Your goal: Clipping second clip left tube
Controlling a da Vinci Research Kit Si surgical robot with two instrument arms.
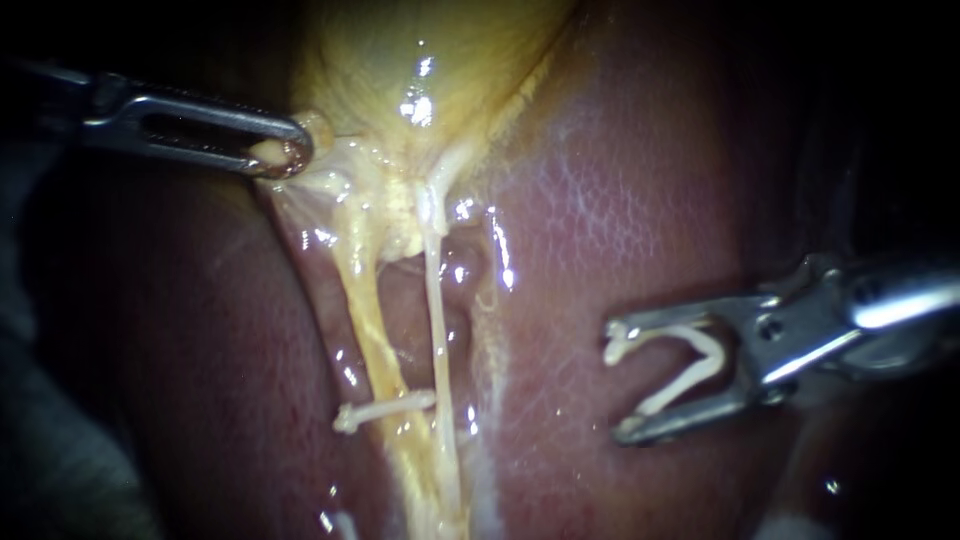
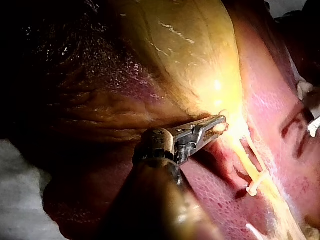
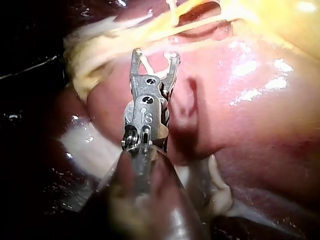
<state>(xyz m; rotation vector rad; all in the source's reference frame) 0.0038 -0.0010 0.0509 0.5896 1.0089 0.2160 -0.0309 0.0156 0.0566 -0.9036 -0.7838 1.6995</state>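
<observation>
The liver [image 1: 620,200] is spreading wet and reddish-purple on every side of the set clip [image 1: 385,408]. Up from that clip, well apart from it, the yellow gallbladder [image 1: 420,60] is filling the top of the endoscope view and narrowing down toward it.

My left instrument [image 1: 285,150] is reaching in up and to the left of the set clip, well apart from it. Its slotted jaws are clenching a small fold of the gallbladder at the narrow end, with a scrap of pale tissue showing at the tip. My right instrument [image 1: 618,386] is hovering to the right of the set clip, well apart, over bare liver. Its jaws are standing wide and cradling the loaded clip [image 1: 708,352], one leg lying along each jaw.

The left tube [image 1: 365,310], thick and yellow, is running from the gallbladder down through the set clip and on below it. The right tube [image 1: 437,330], thin and pale, is passing just at the set clip's right end; whether the two are touching I cannot tell.

The set clip itself is lying white and shut across the left tube. The loaded clip, a white V with its mouth facing the set clip, is touching neither tube.
</observation>
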